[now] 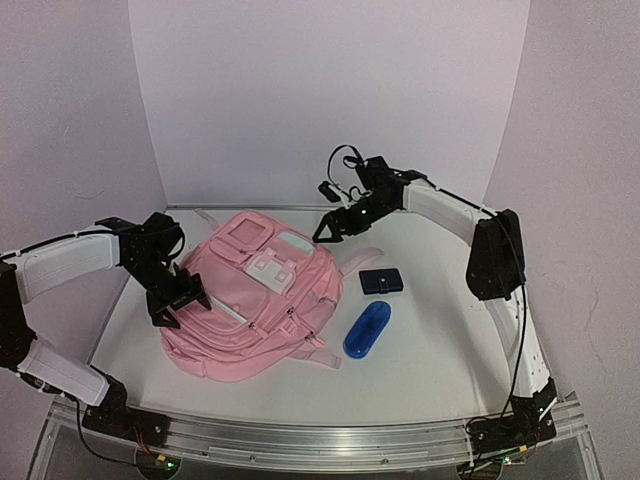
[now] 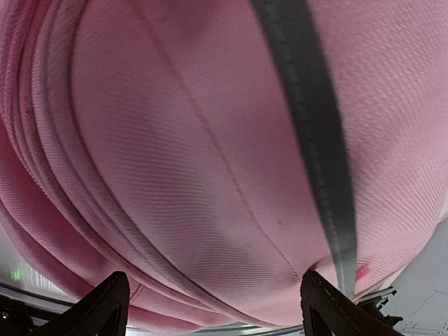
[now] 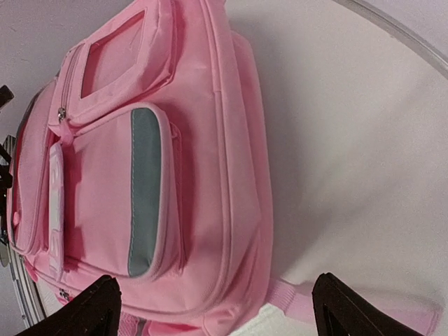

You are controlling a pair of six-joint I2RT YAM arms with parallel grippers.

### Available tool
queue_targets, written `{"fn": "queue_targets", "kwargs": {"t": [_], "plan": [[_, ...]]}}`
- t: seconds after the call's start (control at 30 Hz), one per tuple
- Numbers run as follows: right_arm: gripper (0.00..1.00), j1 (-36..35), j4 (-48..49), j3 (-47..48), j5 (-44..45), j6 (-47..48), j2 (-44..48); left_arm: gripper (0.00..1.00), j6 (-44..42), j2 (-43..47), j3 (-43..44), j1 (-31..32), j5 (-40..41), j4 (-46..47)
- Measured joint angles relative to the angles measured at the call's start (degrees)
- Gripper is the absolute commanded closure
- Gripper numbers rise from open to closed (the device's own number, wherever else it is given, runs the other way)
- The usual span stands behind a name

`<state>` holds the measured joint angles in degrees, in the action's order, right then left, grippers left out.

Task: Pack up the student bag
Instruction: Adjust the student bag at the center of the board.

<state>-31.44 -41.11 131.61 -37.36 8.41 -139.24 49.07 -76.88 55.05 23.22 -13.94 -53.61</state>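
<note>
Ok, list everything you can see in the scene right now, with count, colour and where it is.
student bag: one, pink with white patches, lying left of the table's middle
flat pouch: one, dark blue, on the table just right of the bag
oblong case: one, bright blue, right of the bag, nearer than the pouch
table: one, white, under everything
left pincer: one, black, open, at the bag's left side
right pincer: one, black, open, over the bag's far right corner
</note>
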Motion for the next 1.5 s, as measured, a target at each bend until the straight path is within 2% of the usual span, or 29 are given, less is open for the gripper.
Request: {"fn": "queue_targets", "kwargs": {"t": [0.2,0.37,0.43,0.53,0.6,0.7,0.8,1.0,1.13,1.3,1.5], "plan": [[0.45,-1.70,2.96,0.32,-3.94,-2.44,-4.78,0.23,1.71,-4.99,0.50,0.00,0.87,0.50],[0.64,-0.55,9.31,-14.11,-7.40,-2.69,1.26,0.29,-0.97,-13.47,6.51,-0.12,0.32,-1.41],[0.66,0.35,10.53,-21.38,-7.84,-3.32,5.77,0.29,-2.70,-16.83,9.98,-0.28,0.30,-2.36],[0.65,1.21,12.22,-31.54,-7.76,-5.54,12.80,0.28,-5.63,-22.34,16.16,-0.55,0.42,-3.79],[0.61,1.31,14.68,-38.16,-7.21,-8.12,17.16,0.27,-7.64,-25.76,20.42,-0.78,1.08,-4.88],[0.50,0.57,17.08,-46.87,-7.08,-12.21,22.86,0.24,-10.97,-30.78,27.84,-1.80,3.08,-6.23],[0.41,-2.06,17.50,-51.33,-7.22,-14.99,26.16,0.22,-13.40,-34.40,34.13,-3.15,5.32,-5.13],[0.29,-5.86,17.83,-51.34,-7.44,-16.96,26.78,0.20,-17.41,-36.19,43.60,-2.17,9.12,-3.27],[0.21,-1.69,16.72,-48.89,-6.40,-15.55,26.88,0.19,-17.54,-31.91,41.98,1.72,8.99,-2.20],[0.19,4.33,12.83,-44.65,-2.77,-9.98,27.19,0.19,-16.94,-24.34,37.79,3.83,7.16,-1.61],[0.18,3.37,11.27,-42.54,-5.30,-12.90,27.11,0.20,-16.08,-24.55,39.04,10.82,7.84,0.57]]}}
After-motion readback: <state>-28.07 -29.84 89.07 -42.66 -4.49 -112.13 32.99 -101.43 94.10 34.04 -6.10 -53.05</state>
